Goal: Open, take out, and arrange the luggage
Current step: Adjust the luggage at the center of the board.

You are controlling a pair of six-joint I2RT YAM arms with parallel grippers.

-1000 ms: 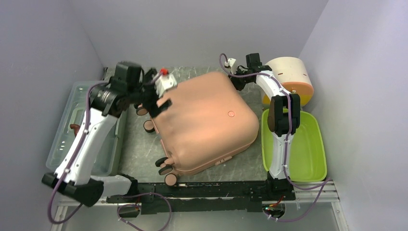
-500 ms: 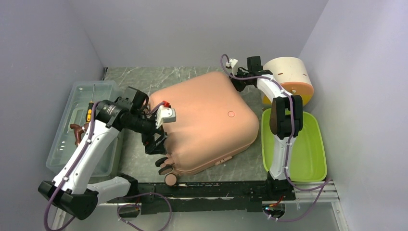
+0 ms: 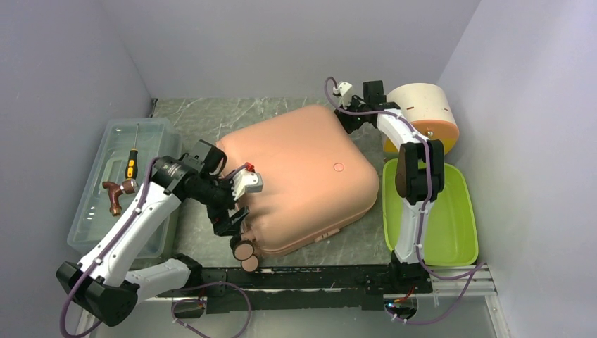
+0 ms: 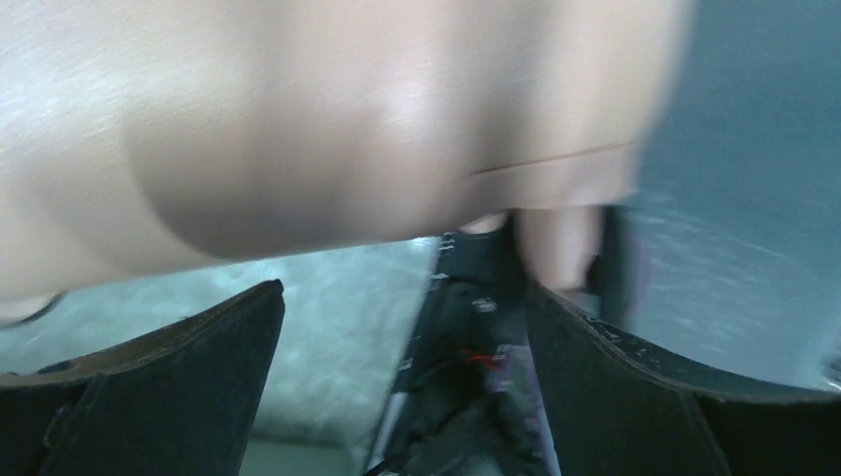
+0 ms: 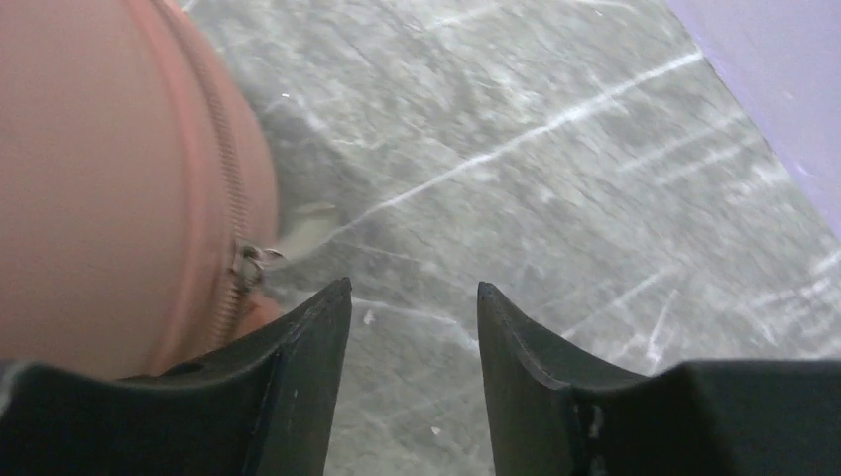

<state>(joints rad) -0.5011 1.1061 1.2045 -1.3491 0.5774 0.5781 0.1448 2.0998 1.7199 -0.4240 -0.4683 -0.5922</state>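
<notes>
The salmon-pink luggage (image 3: 296, 176) lies flat and shut in the middle of the table, its wheels (image 3: 243, 248) at the near-left corner. My left gripper (image 3: 229, 218) is low beside that corner, just above the wheels. In the left wrist view the luggage (image 4: 298, 119) fills the top, and the left gripper (image 4: 402, 297) is open with table and the black front rail between its fingers (image 4: 149, 387). My right gripper (image 3: 346, 120) sits at the far right corner. The right wrist view has the right gripper (image 5: 414, 288) open over bare table, with the zipper pull (image 5: 248, 260) just left of its left finger.
A clear plastic bin (image 3: 83, 211) at the left holds a screwdriver (image 3: 131, 163) and a brown-handled tool (image 3: 116, 193). A lime-green tray (image 3: 470, 211) stands at the right. A cream and orange drum (image 3: 426, 116) lies behind it. Walls close in on three sides.
My left arm has swung from the luggage's far-left corner down along its left side to the near-left corner by the wheels. The right gripper has stayed in place and its jaws have parted.
</notes>
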